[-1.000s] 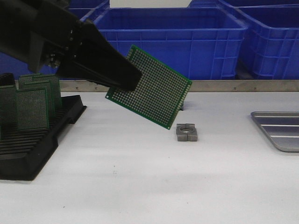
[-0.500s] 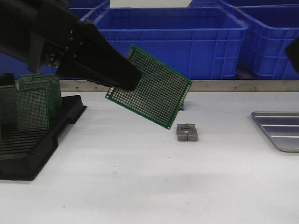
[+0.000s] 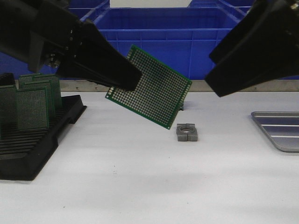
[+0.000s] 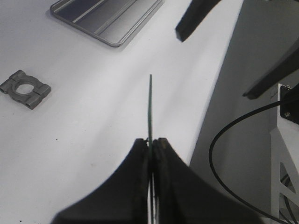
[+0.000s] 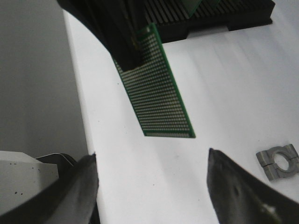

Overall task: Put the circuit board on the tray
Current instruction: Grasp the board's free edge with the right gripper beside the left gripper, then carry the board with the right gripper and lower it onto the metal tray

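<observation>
My left gripper (image 3: 133, 77) is shut on a green perforated circuit board (image 3: 152, 88) and holds it tilted in the air above the white table. In the left wrist view the board (image 4: 150, 107) shows edge-on between the closed fingers. In the right wrist view the board (image 5: 156, 95) hangs ahead of my right gripper (image 5: 152, 161), which is open and empty. In the front view the right gripper (image 3: 219, 79) is high at the right, just right of the board. The silver-grey ridged tray (image 3: 280, 130) lies at the table's right edge; it also shows in the left wrist view (image 4: 107, 18).
A black slotted rack (image 3: 32, 140) holding several more green boards stands at the left. A small grey metal clamp block (image 3: 187, 132) lies on the table below the held board. Blue plastic bins (image 3: 177, 37) line the back.
My right arm has come into the front view from the upper right, towards the held board. The left gripper and the board have not moved.
</observation>
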